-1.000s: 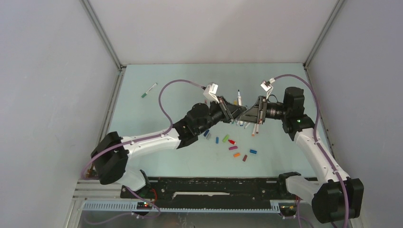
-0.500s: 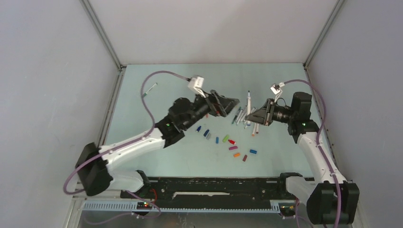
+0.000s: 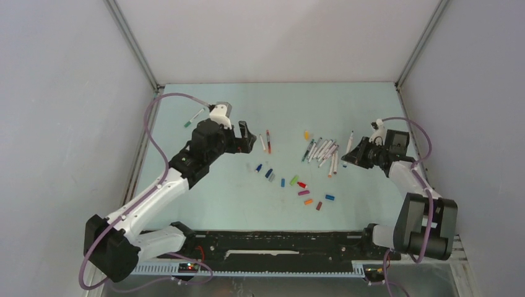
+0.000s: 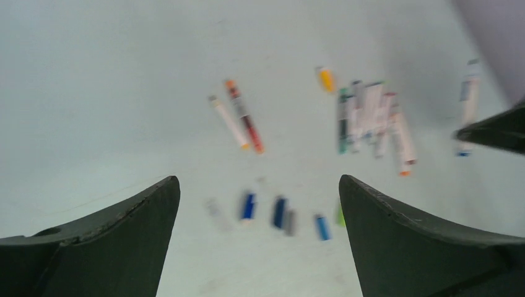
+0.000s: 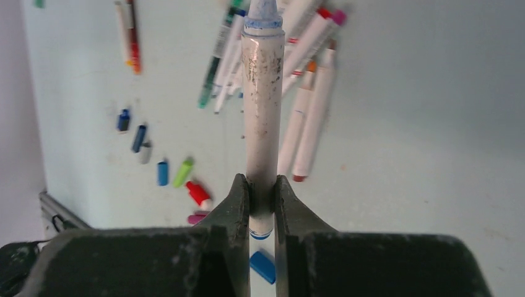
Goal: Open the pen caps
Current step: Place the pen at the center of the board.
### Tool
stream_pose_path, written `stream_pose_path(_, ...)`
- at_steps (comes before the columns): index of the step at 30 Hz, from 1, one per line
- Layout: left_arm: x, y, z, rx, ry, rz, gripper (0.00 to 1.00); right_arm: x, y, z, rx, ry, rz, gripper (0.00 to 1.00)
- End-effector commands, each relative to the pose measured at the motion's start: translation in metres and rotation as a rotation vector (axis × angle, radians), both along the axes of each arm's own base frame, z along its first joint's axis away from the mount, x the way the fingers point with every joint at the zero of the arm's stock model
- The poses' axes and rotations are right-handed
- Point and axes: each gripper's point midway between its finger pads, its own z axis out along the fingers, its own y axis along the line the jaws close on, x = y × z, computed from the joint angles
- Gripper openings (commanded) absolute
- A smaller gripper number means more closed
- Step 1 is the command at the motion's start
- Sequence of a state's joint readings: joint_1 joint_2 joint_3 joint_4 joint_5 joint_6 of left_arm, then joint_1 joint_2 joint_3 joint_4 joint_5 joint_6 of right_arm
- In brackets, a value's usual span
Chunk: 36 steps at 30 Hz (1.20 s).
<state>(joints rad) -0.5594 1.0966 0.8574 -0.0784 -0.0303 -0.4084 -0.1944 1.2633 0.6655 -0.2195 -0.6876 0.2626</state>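
Only smudges on right pincer's point(image 5: 262, 189) pen point(image 5: 262, 105)

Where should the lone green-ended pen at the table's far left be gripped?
Take the pen by its white barrel, mid-length, from above, jaws across it. It lies flat and alone, slanted, its green cap nearer, left free for pulling. The open left gripper looks closest.

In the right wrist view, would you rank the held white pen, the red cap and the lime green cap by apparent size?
1. white pen: largest, though its nearness exaggerates that.
2. red cap and lime green cap: look alike; unranked.
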Motion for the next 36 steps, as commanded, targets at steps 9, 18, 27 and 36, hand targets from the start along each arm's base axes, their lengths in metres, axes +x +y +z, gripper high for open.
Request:
stream_pose_path(9, 0.04, 0.103, -0.04, 0.441, 0.084, 0.202, 1.0, 0.012, -0.034, -0.057, -0.123, 0.215, -0.035, 0.08)
stream_pose_path(18, 0.081, 0.15, -0.055, 0.441, 0.19, 0.32, 0.99, 0.012, -0.025, -0.065, -0.07, 0.287, 0.017, 0.24)
stream_pose_path(27, 0.126, 0.177, -0.06, 0.301, 0.277, 0.398, 0.98, 0.014, -0.02, -0.046, -0.007, 0.26, 0.032, 0.37)
stream_pose_path(36, 0.159, 0.211, -0.08, -0.066, 0.491, 0.73, 0.96, 0.021, -0.019, -0.008, -0.016, 0.132, 0.083, 0.39)
